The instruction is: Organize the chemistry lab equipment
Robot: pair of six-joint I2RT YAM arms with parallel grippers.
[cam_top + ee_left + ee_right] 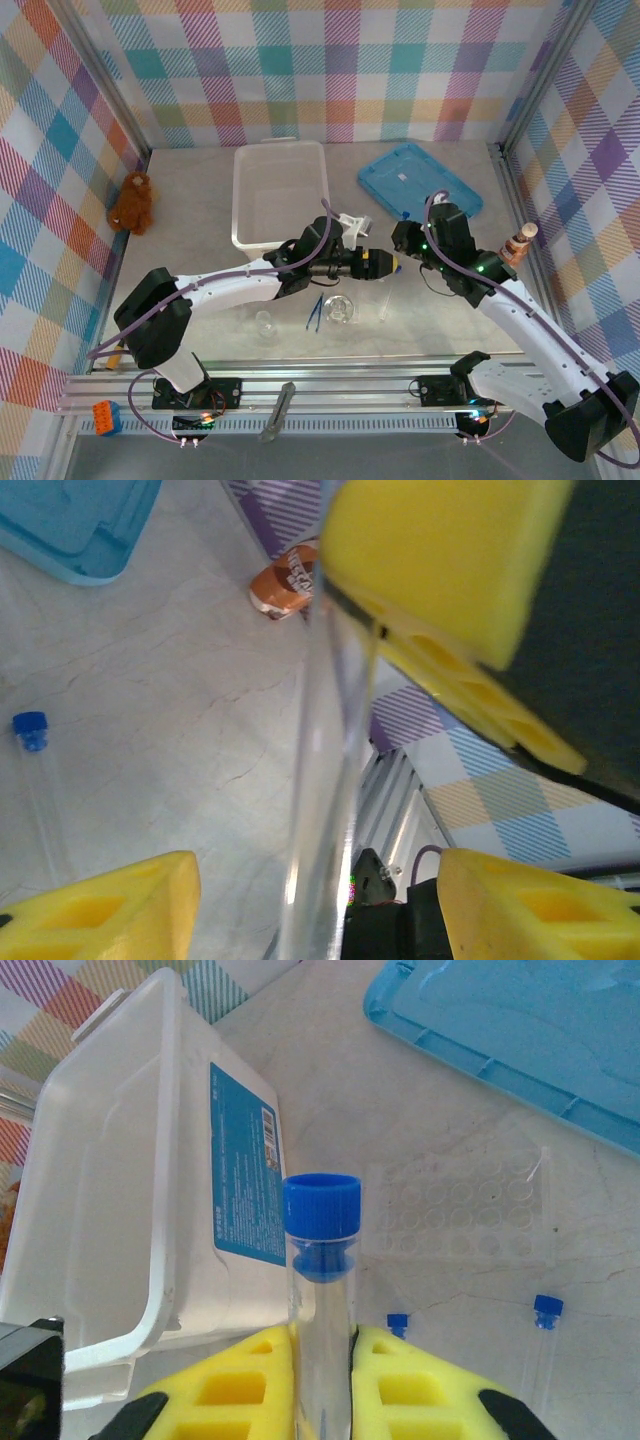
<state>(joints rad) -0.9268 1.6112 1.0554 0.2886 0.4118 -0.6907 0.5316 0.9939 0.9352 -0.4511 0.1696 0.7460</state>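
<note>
From above, the left gripper (383, 266) and right gripper (404, 243) meet nose to nose over mid-table, just beyond the tweezers (315, 312) and a small beaker (340, 310), with the clear bin (240, 200) behind them. On the left wrist, the clear tube (325, 780) runs between the left's yellow fingers (100, 910), which stand apart with a gap on each side, so the handover looks half made. To do it well, the left should centre the tube and close squarely on bare glass, clear of the other pads. On the right wrist, the right's jaws are clamped on that tube under its blue cap (322, 1203). They should let go only once the left grip is firm.
</note>
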